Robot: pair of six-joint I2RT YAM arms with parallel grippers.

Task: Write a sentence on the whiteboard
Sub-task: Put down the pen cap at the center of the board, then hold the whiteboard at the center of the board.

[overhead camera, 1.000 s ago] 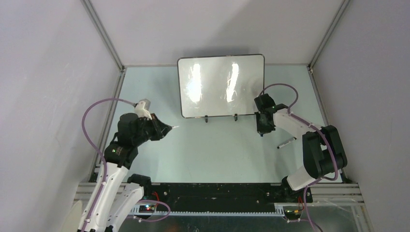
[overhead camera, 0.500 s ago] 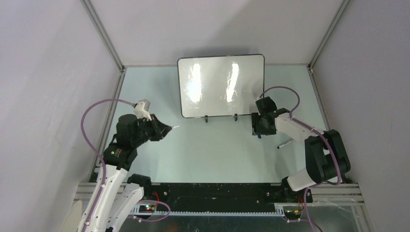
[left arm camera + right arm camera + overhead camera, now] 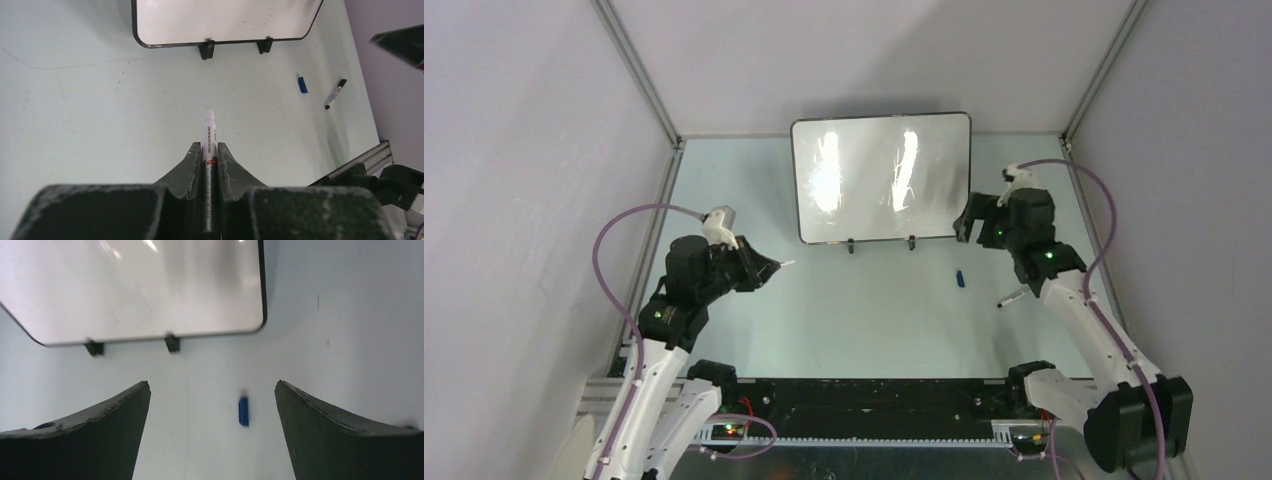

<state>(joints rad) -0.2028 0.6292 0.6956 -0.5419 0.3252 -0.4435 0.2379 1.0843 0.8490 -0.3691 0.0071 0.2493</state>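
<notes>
At near left, the left gripper is clamped on a marker, its tip aimed at the far-centre whiteboard, which stands well apart from it on the table. Further right, a blue cap and a second marker lie apart. The right gripper hangs wide open and empty, just beside the board's right edge.

— What do we have on the pale green bench?
— We see the whiteboard on its two feet at the far side, a blue cap nearer, and a loose marker to its right.
</notes>
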